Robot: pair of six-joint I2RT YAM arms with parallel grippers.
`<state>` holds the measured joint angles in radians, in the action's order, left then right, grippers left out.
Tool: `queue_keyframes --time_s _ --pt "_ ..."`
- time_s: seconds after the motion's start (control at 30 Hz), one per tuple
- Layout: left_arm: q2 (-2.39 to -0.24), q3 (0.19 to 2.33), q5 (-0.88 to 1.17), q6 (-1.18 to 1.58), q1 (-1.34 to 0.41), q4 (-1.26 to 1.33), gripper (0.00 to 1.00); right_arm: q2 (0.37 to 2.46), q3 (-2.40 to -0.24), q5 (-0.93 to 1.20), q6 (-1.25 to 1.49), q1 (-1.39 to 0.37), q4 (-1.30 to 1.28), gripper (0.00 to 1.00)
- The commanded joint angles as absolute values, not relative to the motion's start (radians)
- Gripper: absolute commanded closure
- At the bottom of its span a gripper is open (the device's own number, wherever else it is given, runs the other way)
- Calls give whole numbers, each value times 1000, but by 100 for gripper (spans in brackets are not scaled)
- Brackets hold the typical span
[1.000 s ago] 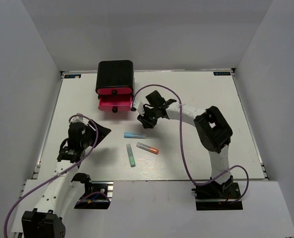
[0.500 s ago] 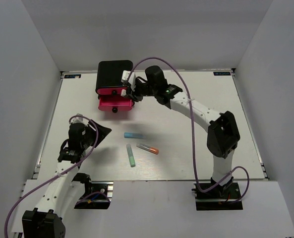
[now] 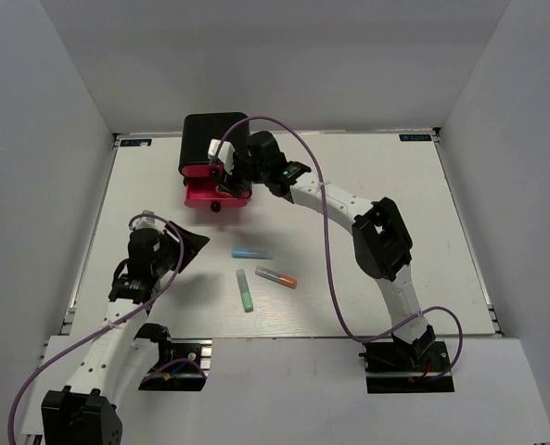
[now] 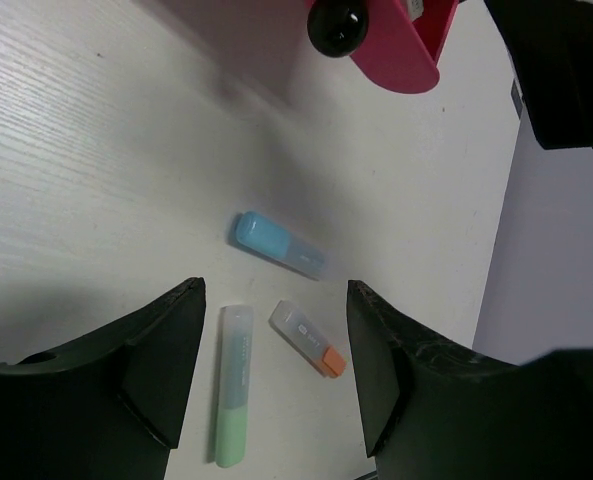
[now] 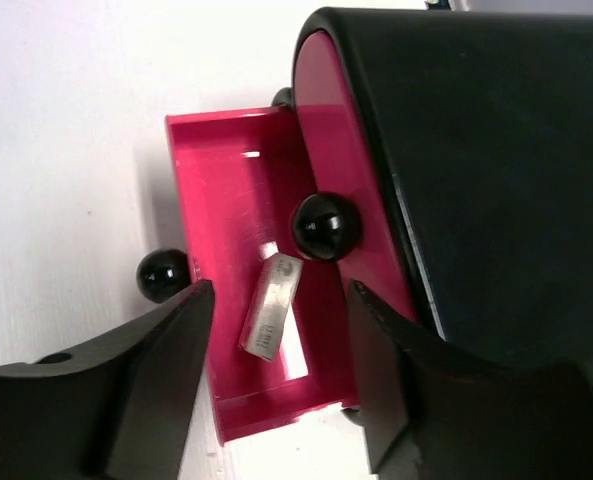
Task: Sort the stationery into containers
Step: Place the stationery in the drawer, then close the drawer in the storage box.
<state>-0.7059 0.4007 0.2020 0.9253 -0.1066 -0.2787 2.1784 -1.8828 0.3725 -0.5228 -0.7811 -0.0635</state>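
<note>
From above, the right gripper (image 3: 226,165) covered the right part of the open pink drawer (image 3: 205,195), so nothing inside it could be made out. The left wrist view's top edge cut that drawer down to a corner and a knob (image 4: 337,24). In the right wrist view the small pale block (image 5: 270,306) in the drawer was blurred, its print unreadable. The black cabinet (image 5: 496,180) ran off the right edge.
</note>
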Motion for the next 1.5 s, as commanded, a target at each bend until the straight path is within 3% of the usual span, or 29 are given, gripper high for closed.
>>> queue_keyframes --time_s 0.0,0.13,0.2,0.23,0.27,0.3,0.37,0.5,0.8,1.0,1.17,1.47 --pt "-733 387 221 933 -103 -206 32 2131 -1884 348 -532 -784 -20 36" --pt "-827 377 221 962 -103 -65 38 2079 -1881 345 -514 -782 -21 32" --pt "-920 391 221 962 -103 0 56 2010 -1853 342 -488 -772 -14 38" --pt "-957 400 221 971 -103 53 62 1990 -1838 334 -482 -775 -11 63" --pt "-995 409 232 971 -103 76 67 1968 -1769 290 -480 -775 20 79" --pt "-1071 437 232 971 -103 95 73 1895 -1735 244 -453 -773 35 88" --pt "-1150 471 221 971 -103 130 75 1839 -1619 226 -448 -767 81 100" --pt "-1322 584 201 971 -103 166 77 1686 -1386 201 -439 -746 95 100" --pt "-1575 787 180 1000 -103 167 74 1477 -1155 152 -422 -690 106 100" --pt "-1627 841 167 1032 -103 158 64 1419 -1106 156 -425 -666 95 100" --pt "-1647 912 158 1043 -103 138 49 1391 -1077 167 -426 -653 83 100" --pt "-1680 997 149 1043 -103 92 38 1364 -1043 176 -434 -647 77 100"
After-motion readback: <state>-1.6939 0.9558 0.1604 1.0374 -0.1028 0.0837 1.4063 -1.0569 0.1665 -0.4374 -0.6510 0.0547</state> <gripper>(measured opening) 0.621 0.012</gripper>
